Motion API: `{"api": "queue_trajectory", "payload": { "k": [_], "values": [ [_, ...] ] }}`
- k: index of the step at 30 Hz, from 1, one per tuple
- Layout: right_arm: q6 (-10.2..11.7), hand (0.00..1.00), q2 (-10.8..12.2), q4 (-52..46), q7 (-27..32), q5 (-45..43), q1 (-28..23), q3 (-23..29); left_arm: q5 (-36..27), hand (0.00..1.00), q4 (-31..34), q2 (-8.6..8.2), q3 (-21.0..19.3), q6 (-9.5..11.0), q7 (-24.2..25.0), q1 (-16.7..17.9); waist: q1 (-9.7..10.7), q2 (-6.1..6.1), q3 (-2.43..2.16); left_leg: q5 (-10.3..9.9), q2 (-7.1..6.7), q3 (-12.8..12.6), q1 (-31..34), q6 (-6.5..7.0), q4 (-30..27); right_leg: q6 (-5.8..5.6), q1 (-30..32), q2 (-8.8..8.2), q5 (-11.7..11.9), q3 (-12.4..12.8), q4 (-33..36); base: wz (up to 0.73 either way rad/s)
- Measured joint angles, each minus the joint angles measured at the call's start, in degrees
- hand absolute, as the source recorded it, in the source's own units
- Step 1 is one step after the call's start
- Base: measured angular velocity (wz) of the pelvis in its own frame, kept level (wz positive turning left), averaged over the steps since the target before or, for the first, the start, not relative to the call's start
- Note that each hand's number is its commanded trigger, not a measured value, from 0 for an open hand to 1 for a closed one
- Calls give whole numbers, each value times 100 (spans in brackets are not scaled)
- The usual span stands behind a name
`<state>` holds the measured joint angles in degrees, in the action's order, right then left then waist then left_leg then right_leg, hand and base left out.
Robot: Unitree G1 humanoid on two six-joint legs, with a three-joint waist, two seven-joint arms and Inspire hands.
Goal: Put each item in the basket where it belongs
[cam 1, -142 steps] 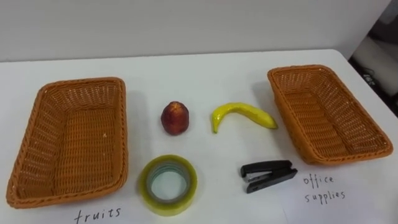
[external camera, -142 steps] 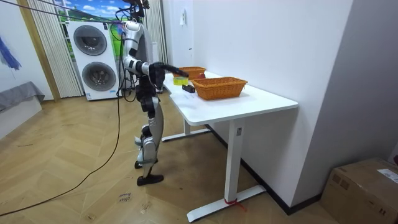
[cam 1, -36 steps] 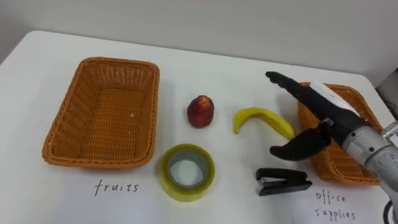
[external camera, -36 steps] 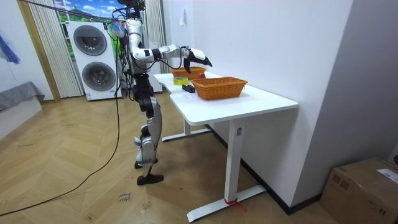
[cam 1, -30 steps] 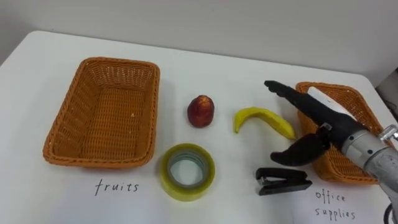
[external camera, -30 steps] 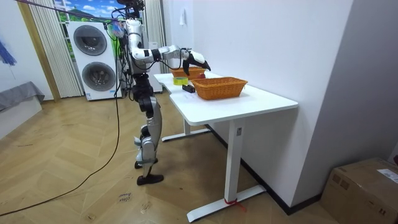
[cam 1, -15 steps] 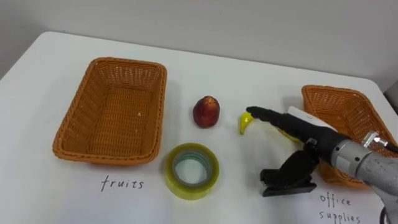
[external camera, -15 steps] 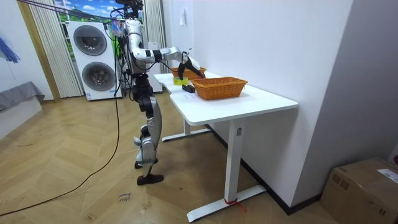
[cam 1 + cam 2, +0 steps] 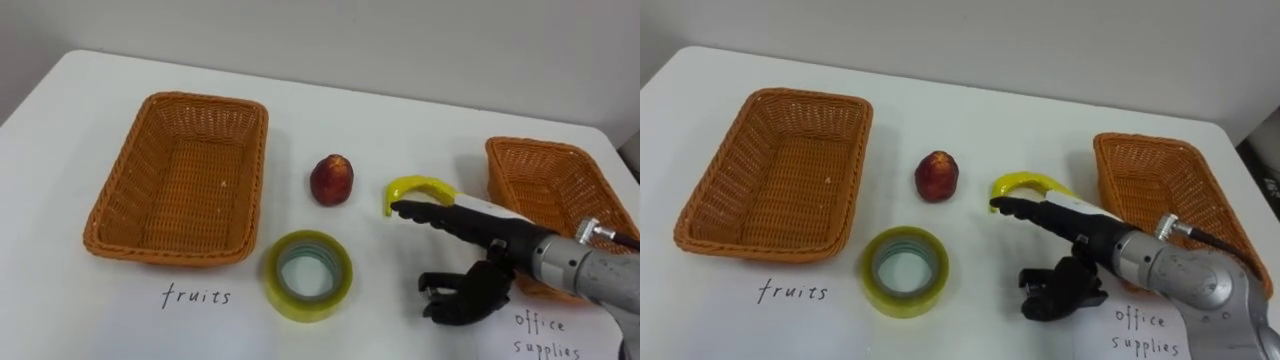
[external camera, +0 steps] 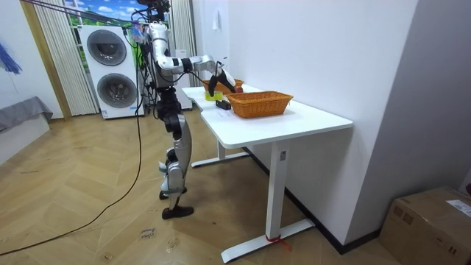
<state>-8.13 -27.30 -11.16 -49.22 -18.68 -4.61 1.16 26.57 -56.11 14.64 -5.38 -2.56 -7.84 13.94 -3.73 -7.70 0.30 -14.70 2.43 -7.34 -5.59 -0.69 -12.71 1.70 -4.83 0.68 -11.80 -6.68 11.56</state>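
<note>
The right hand (image 9: 497, 243) hangs low, its fingers (image 9: 432, 214) spread wide and holding nothing, over the curved yellow banana (image 9: 415, 186), thumb down on the black stapler (image 9: 432, 284); closing here could snag both, or shove the banana left toward the red apple (image 9: 331, 179); the white worktop (image 9: 400, 112) has a close near edge, the right orange wicker basket (image 9: 522, 160) crowds the right, and open room lies far.

My right hand (image 9: 492, 242) lies over the banana (image 9: 410, 186), its straight fingers covering the fruit's right end. Below them the stapler (image 9: 438, 298) is mostly under my dark thumb, and I cannot tell where one ends and the other begins. My forearm hides the near corner of the right basket (image 9: 530, 143). The picture's lower edge clips the handwritten label (image 9: 540, 322). In the room view, the baskets on the table (image 10: 294, 118) are small but can be made out.
</note>
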Motion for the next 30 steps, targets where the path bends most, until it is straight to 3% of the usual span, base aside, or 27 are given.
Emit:
{"api": "queue_trajectory", "payload": {
  "k": [10, 20, 30],
  "values": [
    [-80, 0, -3, 229, -157, -221, 2, -1, 3, 0, 4, 9, 3, -11, 8, -29, -9, -54, -37, 3, 0, 7, -8, 5, -7, 1, -4, -2, 2, 9, 8, 0],
    [-140, 0, -3, 277, -157, -297, 3, -1, 0, 0, 4, 11, -7, -13, 6, -44, -3, -82, -26, 7, -6, 12, -2, 10, 0, 3, 8, -4, 4, 18, 4, 0],
    [-128, 0, -2, 268, 23, -1028, 2, 3, 0, 0, 23, 16, -12, -7, -54, -42, 3, -81, -24, 7, -7, -25, 6, 10, 38, 3, 27, 4, 3, 58, 0, 0]
  ]
}}
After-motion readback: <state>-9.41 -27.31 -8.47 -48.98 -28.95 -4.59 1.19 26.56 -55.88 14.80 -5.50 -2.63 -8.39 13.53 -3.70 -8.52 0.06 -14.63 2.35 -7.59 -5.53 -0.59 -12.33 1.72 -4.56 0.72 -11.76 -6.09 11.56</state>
